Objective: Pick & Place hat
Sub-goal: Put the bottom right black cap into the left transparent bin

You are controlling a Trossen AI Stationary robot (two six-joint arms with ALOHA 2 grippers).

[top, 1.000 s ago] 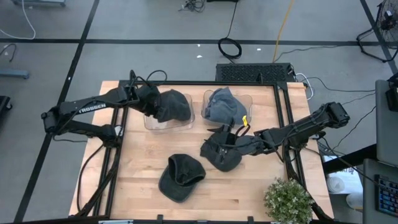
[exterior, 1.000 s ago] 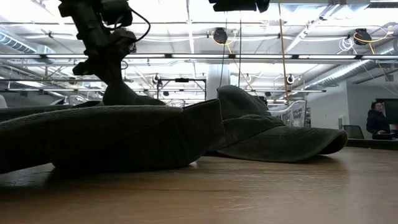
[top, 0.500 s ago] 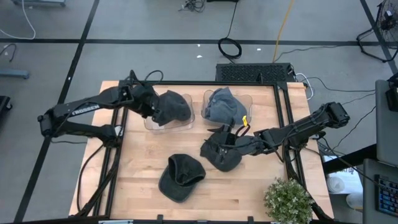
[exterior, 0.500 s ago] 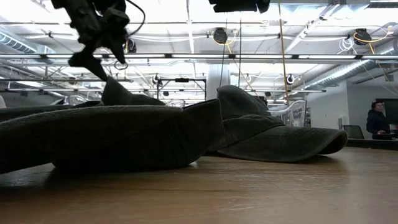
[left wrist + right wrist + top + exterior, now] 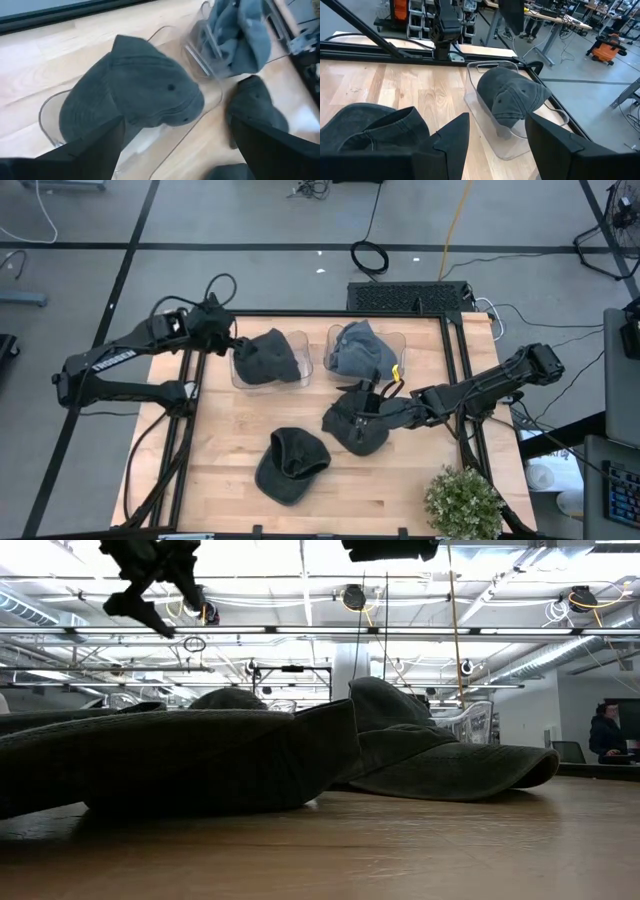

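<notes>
A dark grey hat (image 5: 268, 358) lies crown up in the left clear bin (image 5: 240, 375), also seen in the left wrist view (image 5: 135, 90). My left gripper (image 5: 228, 342) hangs open above the bin's left end, clear of the hat. A blue-grey hat (image 5: 358, 348) fills the right clear bin. Two more dark hats rest on the table: one near the front (image 5: 292, 465), one (image 5: 352, 430) right of centre. My right gripper (image 5: 495, 145) stands open above that second hat (image 5: 370, 125), with nothing between its fingers.
A potted plant (image 5: 462, 502) stands at the near right corner. Black frame rails (image 5: 455, 380) run along the table's sides. A person (image 5: 607, 730) sits far off in the room behind. Bare wood lies at the near left (image 5: 210, 470).
My left gripper has opened and let go of the dark grey hat, then risen and drawn back toward the table's left edge. The hat's raised peak has sunk, and it now sits as a low mound in the left bin.
</notes>
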